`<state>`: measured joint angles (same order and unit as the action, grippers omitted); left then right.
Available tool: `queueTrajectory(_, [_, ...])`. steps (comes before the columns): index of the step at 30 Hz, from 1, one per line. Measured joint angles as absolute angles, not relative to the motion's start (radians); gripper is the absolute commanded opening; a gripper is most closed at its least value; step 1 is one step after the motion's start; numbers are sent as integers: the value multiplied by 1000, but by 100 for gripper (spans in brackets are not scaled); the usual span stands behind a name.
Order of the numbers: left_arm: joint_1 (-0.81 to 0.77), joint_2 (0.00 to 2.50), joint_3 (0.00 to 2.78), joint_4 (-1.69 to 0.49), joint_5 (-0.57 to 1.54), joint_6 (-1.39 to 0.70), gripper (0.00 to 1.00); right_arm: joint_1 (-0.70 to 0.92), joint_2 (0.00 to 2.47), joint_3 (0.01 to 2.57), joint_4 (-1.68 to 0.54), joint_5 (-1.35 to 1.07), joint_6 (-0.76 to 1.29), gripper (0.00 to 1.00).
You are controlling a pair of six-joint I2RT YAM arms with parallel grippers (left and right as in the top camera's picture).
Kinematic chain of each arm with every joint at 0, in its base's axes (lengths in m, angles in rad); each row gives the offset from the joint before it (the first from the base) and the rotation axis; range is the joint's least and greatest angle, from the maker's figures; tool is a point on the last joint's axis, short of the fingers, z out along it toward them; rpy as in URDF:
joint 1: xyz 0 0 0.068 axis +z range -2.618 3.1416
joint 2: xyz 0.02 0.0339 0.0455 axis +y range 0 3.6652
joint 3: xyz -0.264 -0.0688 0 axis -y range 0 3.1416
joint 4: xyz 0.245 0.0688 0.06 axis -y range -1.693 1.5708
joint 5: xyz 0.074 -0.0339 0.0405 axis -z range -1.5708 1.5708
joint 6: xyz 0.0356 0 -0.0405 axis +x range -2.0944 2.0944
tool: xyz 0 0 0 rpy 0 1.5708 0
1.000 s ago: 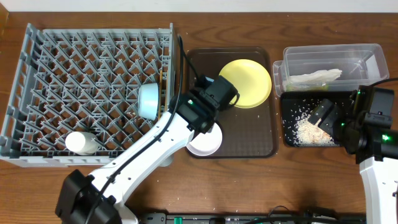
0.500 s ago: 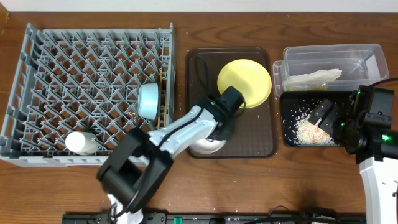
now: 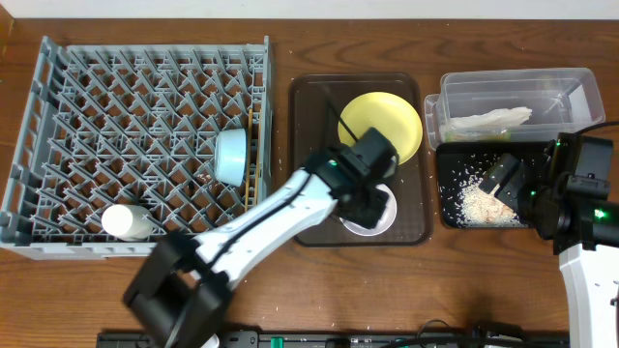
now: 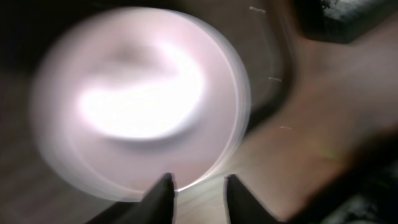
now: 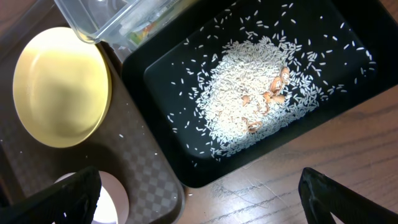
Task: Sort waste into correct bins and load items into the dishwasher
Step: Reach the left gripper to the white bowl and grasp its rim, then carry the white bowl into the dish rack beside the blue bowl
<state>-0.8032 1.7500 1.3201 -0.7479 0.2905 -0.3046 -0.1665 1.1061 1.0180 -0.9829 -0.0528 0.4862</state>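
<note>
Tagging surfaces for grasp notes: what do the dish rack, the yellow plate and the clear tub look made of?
Dish rack: moulded plastic, matte grey-blue, judging by its thin, uniform pegs and grid. Yellow plate: probably plastic or melamine, smooth with a soft sheen, though ceramic can't be ruled out. Clear tub: transparent plastic, glossy. The white paper inside shows through its walls.

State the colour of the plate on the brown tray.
The plate is yellow, best seen in the overhead view.

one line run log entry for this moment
left tool: at white bowl rim on brown tray, grip unclear | right tool: open above rice in black tray | yellow plate: on brown tray
</note>
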Motion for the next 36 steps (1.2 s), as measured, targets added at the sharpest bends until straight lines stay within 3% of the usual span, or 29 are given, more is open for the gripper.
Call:
queueTrajectory(5, [-757,1731,1320,-785,101,-292,47,-167,1106,1018,-983,-53,486,99])
queueTrajectory(10, [-739,1815,1273,-708,33,-287,47,-167,1106,1018,-983,-53,486,99])
queueTrajectory(12, [-740,1868,1265,-676,44,-276,39,-167,1106,1018,-983,-53,486,99])
queueTrajectory(13, [-740,1889,1263,-665,54,-269,19,-167,1106,1018,-983,-53,486,99])
queueTrajectory(14, [-740,1917,1261,-646,75,-257,8,-167,1106,1018,-983,-53,486,99])
queueTrajectory(24, [-741,1911,1260,-704,57,-234,7,-167,1106,1018,-983,-52,486,99])
queueTrajectory(36, [-730,1528,1349,-986,-676,-231,7,-167,1106,1018,-983,-53,486,99])
